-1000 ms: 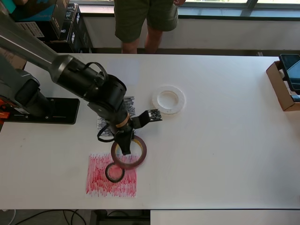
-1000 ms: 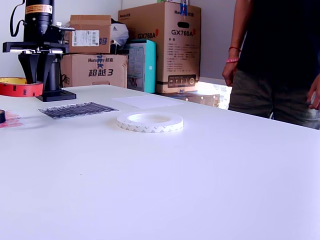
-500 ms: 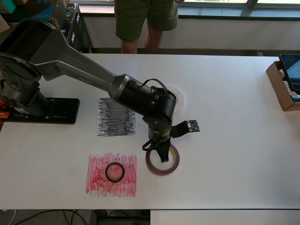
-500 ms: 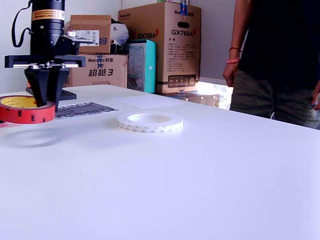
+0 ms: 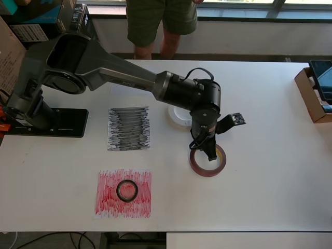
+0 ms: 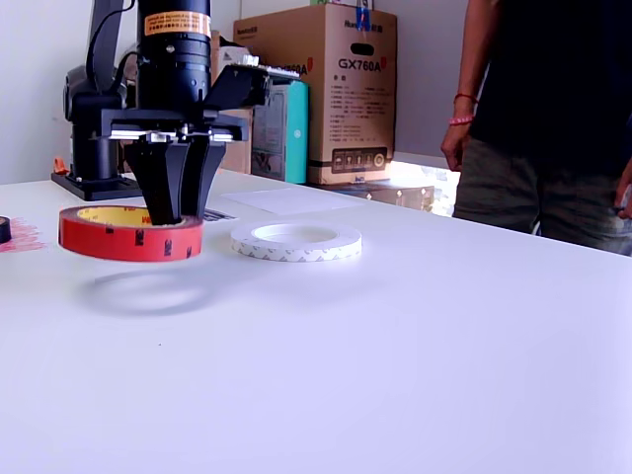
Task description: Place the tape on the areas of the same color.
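My gripper (image 5: 209,152) (image 6: 176,212) is shut on the rim of the large dark-red tape roll (image 5: 208,161) (image 6: 130,233) with a yellowish core and holds it above the white table, right of the scribbled patches. The small black roll (image 5: 126,190) lies on the red scribbled patch (image 5: 123,193), seen at the exterior view's left edge (image 6: 3,229). The wide white roll (image 5: 175,117) (image 6: 296,240) lies flat, partly hidden under my arm in the overhead view. The black scribbled patch (image 5: 128,128) is bare. A faint white sheet (image 6: 292,200) lies behind the white roll.
A person (image 5: 161,23) (image 6: 548,118) stands at the table's far side. Cardboard boxes (image 6: 316,89) stand behind the arm. The arm's black base (image 5: 49,122) is at the overhead view's left. An open box (image 5: 314,93) sits at the right edge.
The gripper has carried the dark-red roll from over the red patch to the overhead view's right, across the table. The black and white rolls have not moved.
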